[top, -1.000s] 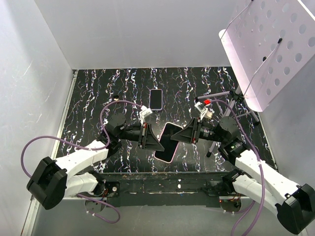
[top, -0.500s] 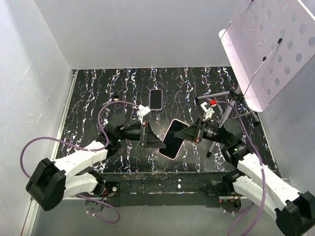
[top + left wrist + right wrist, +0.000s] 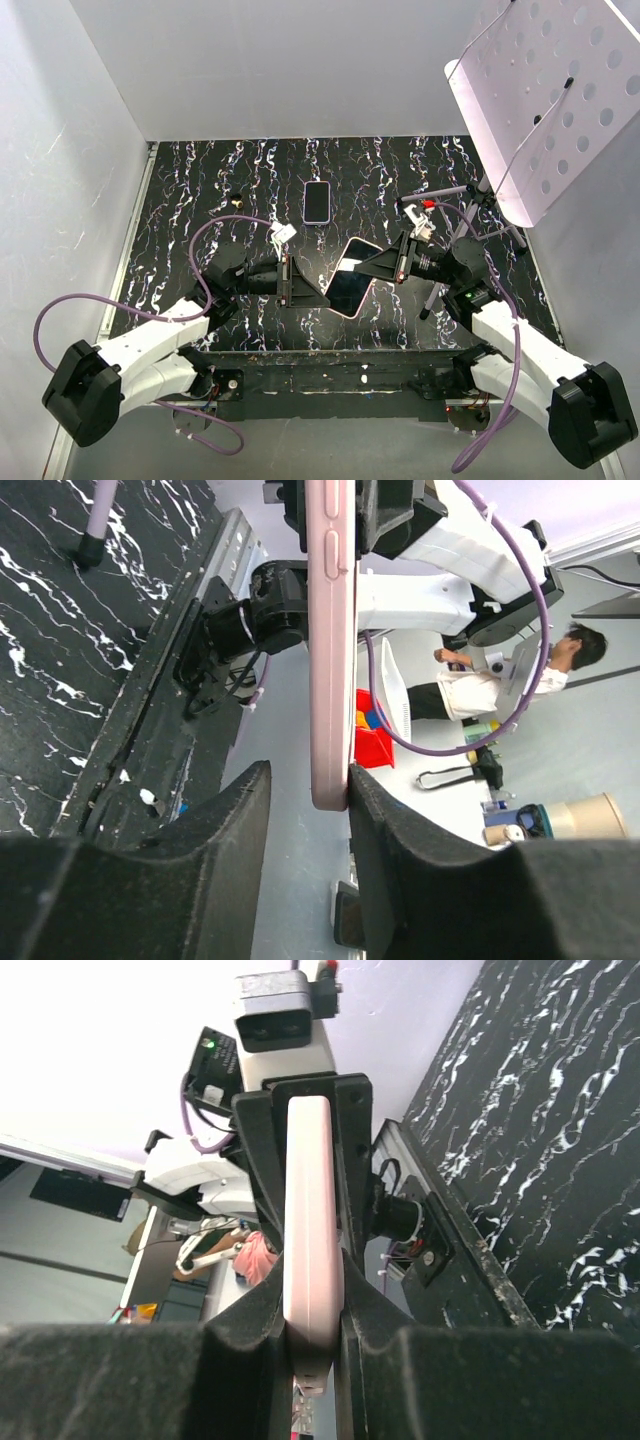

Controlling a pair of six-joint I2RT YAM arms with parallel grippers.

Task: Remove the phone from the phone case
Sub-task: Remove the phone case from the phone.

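A phone in a pink case (image 3: 350,280) is held tilted in the air above the dark marbled table (image 3: 200,180), dark screen up. My right gripper (image 3: 388,264) is shut on its upper right end; in the right wrist view the case's pink edge (image 3: 313,1230) is pinched between both fingers of the gripper (image 3: 313,1305). My left gripper (image 3: 312,293) is open around the lower left end. In the left wrist view the case's edge (image 3: 330,650) touches the right finger (image 3: 420,870), with a gap to the left finger (image 3: 200,870).
A second phone (image 3: 317,202) lies flat at the table's middle back. A small gold object (image 3: 237,200) lies at the back left. A perforated white board (image 3: 550,90) on a tripod stand (image 3: 470,215) overhangs the right side. White walls enclose the table.
The cased phone has moved slightly to the right with the right gripper. The left arm has shifted only a little, its gripper still at the phone's lower end.
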